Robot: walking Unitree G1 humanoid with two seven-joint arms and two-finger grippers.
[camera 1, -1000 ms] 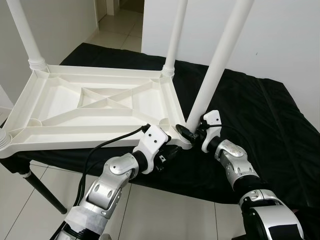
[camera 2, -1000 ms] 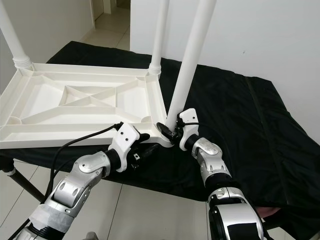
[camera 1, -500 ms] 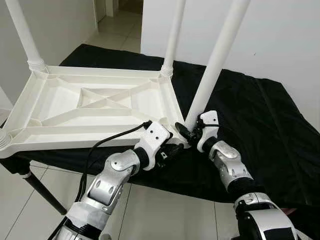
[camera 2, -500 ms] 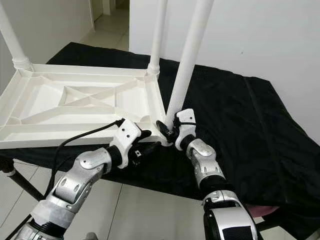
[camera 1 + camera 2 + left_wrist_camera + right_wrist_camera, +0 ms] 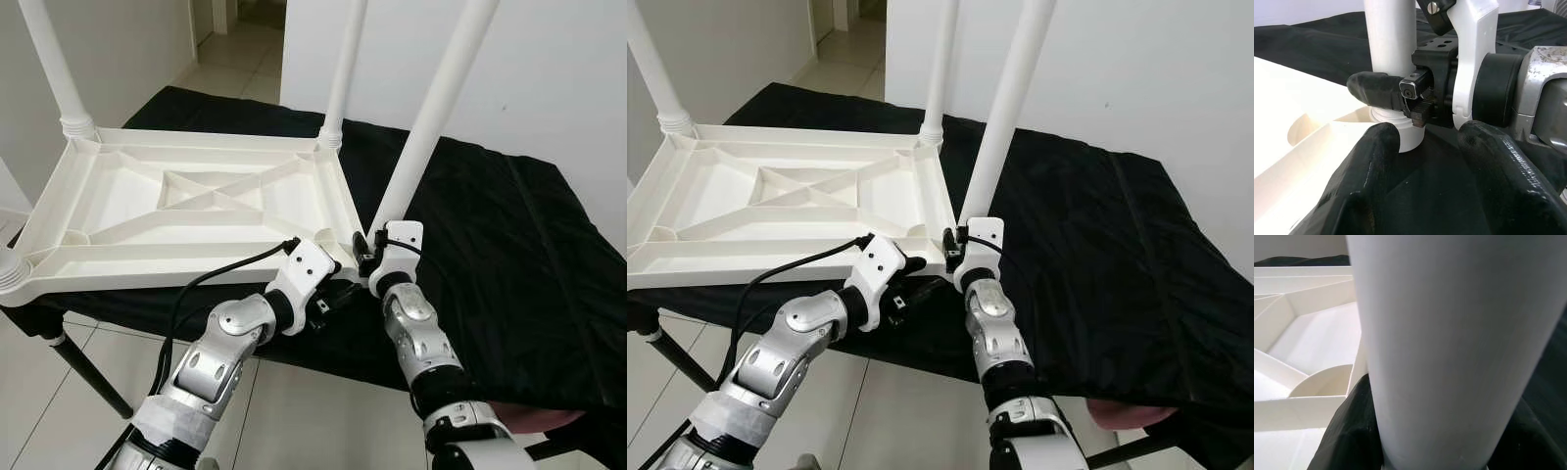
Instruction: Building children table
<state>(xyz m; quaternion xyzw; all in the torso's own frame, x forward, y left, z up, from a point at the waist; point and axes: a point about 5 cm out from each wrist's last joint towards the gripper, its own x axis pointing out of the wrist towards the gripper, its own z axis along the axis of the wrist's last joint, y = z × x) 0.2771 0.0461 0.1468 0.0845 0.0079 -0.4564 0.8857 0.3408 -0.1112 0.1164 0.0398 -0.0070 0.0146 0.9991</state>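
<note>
One leg (image 5: 431, 108) is in the tabletop (image 5: 186, 211) corner on the desk (image 5: 509, 245); right gripper (image 5: 370, 257) jaws pinch its base, left gripper (image 5: 338, 291) jaws spread beside it. Seating appears nearly complete.

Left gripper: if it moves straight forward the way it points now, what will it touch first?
Most likely the base of the white plastic table leg, where the right gripper already clamps it. The left gripper, jaws open, points right at that spot; depth is unclear.
</note>
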